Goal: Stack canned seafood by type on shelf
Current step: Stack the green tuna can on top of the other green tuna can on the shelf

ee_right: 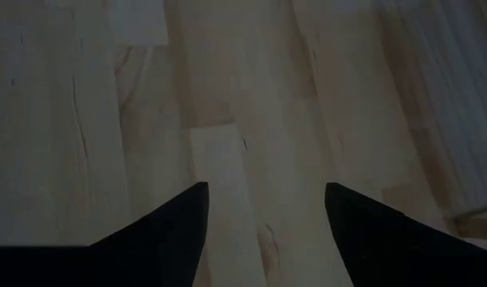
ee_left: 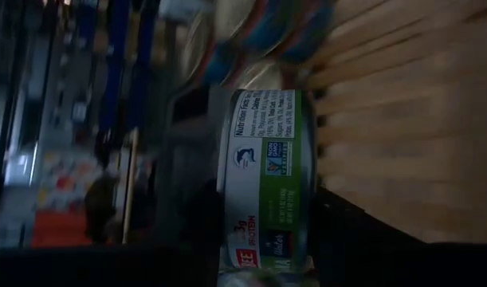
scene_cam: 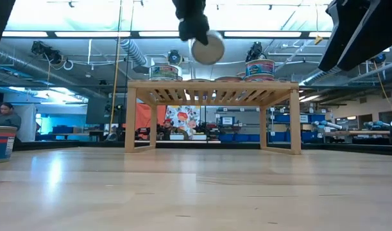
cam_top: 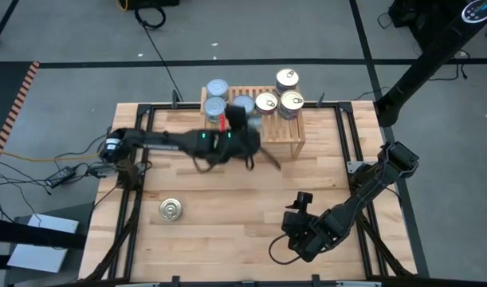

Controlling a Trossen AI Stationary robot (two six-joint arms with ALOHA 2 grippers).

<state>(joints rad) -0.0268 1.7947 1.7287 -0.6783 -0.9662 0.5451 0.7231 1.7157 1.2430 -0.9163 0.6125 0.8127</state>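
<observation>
Light plank table, black rails along its edges. Toward the far edge, a slatted wooden shelf on open side frames. On its top, silver-lidded tins at the left end, gold-lidded tins stacked at the right. One gold-lidded tin alone on the near-left planks.

The table is pale plank wood, smooth with a soft sheen that mirrors the ceiling lights in the low view. The shelf is light, matt, unpainted wood with a slatted top. The tins are metal: some lids dull silvery-blue, others glossy gold. The held tin wears a printed paper label, white and green, slightly glossy. The left gripper and right gripper have matt black fingers.
</observation>
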